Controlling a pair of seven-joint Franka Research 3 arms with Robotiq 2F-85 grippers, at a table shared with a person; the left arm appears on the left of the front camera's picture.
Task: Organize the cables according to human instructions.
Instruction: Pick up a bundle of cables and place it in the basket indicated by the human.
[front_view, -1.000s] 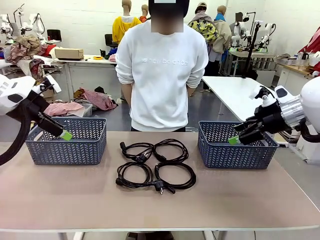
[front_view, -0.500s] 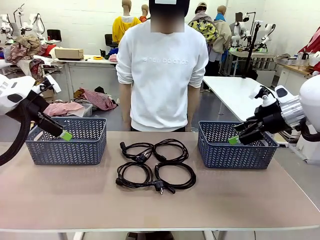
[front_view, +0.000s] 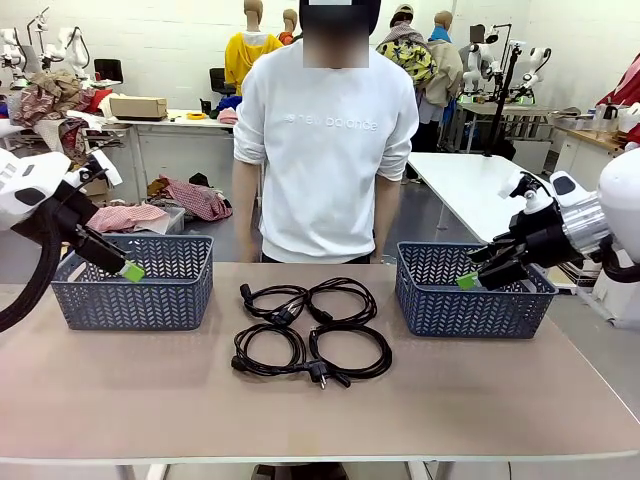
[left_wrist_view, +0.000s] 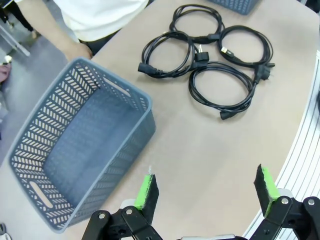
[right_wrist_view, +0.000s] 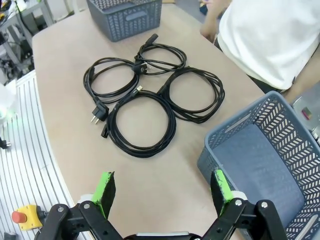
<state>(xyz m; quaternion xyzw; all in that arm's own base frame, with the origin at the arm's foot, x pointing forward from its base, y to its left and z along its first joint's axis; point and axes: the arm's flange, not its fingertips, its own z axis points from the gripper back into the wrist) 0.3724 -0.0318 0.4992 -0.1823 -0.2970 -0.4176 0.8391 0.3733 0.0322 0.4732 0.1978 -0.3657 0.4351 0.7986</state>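
Observation:
Several black cables (front_view: 310, 330) lie as coiled loops in a tight cluster at the table's middle, between two baskets. My left gripper (front_view: 128, 268) hangs open over the left grey basket (front_view: 135, 295), well left of the coils. My right gripper (front_view: 470, 278) hovers open above the right grey basket (front_view: 470, 310). In the left wrist view the open left gripper (left_wrist_view: 206, 185) frames bare table, with the cables (left_wrist_view: 202, 56) far ahead. The right wrist view has the open right gripper (right_wrist_view: 164, 190) short of the cables (right_wrist_view: 137, 90). Both grippers are empty.
A person in a white sweatshirt (front_view: 325, 150) stands at the far edge, a hand (left_wrist_view: 77, 50) near the left basket (left_wrist_view: 125, 135). Both baskets look empty inside. The near basket (right_wrist_view: 220, 145) sits beside my right fingers, the other basket (right_wrist_view: 125, 20) beyond the coils.
The person's arms have come from behind the back to hang at the sides. Neither gripper nor any cable has moved.

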